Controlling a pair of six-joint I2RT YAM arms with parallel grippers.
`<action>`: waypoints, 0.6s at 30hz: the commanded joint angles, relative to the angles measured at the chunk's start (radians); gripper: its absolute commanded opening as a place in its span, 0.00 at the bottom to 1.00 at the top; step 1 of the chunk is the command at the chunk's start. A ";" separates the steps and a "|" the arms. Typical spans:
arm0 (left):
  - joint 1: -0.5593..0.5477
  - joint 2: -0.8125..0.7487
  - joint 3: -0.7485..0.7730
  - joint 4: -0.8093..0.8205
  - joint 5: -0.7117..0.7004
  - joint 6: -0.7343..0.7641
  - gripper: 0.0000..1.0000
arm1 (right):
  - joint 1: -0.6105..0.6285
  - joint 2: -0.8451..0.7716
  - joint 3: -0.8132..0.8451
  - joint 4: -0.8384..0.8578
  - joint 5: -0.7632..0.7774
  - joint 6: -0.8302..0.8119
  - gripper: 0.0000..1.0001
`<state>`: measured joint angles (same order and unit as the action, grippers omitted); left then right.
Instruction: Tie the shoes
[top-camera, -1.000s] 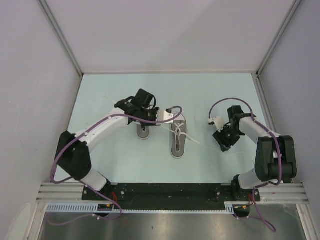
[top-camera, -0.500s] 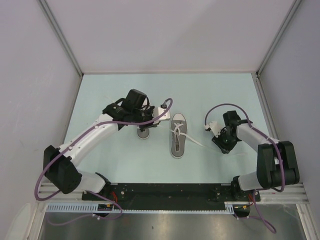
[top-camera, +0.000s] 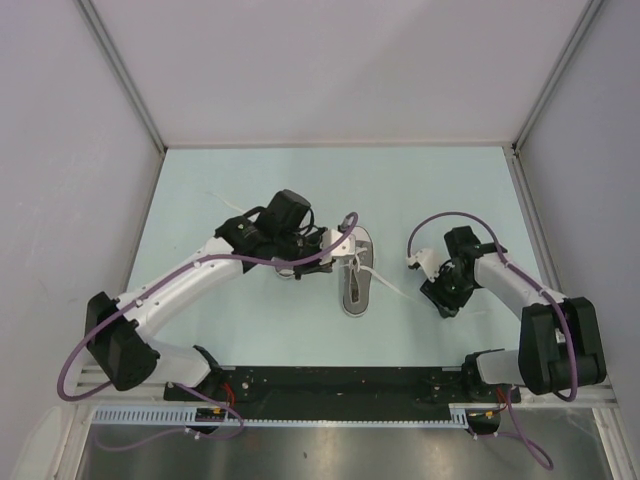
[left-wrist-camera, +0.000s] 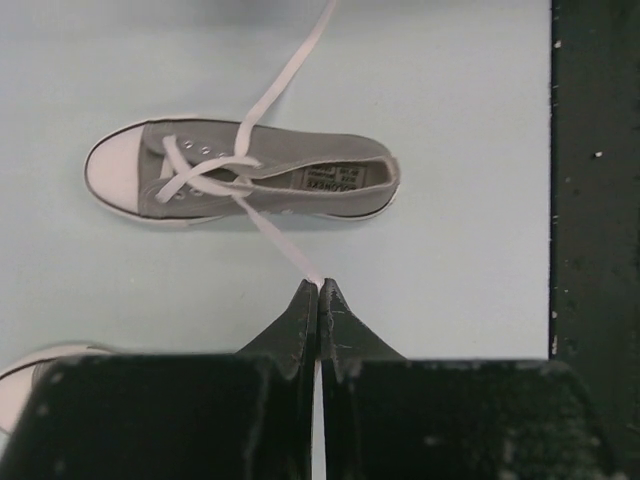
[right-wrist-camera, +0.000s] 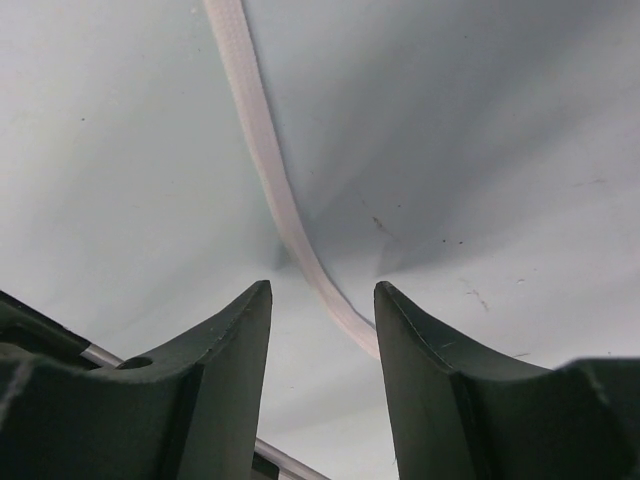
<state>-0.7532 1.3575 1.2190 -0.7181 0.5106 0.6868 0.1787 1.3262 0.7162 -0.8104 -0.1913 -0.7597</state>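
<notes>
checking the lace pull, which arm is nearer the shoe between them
Left. The left fingers pinch a lace beside the shoe; the right fingers straddle the other lace, farther out.

Pale blue table (top-camera: 400, 190) beneath the left gripper (left-wrist-camera: 318, 292); black strip (left-wrist-camera: 595, 200) off its front side, probably the base plate; grey walls (top-camera: 330, 70) beyond.

White arm links (top-camera: 178, 282), black joints (top-camera: 115, 338), purple cables (top-camera: 450, 214); black wedge-shaped tool fingers (right-wrist-camera: 225, 365).
</notes>
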 joint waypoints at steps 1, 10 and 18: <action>-0.044 0.008 0.040 0.023 0.063 -0.055 0.00 | 0.002 -0.002 0.008 -0.027 -0.028 0.008 0.51; -0.052 0.028 0.040 0.025 0.077 -0.056 0.00 | 0.016 -0.047 0.014 -0.038 -0.019 0.014 0.50; -0.067 0.026 0.042 0.005 0.063 -0.003 0.00 | 0.114 -0.009 -0.052 0.034 0.055 0.094 0.39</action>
<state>-0.8082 1.3914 1.2255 -0.7174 0.5385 0.6548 0.2371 1.3159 0.7048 -0.8207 -0.1902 -0.7177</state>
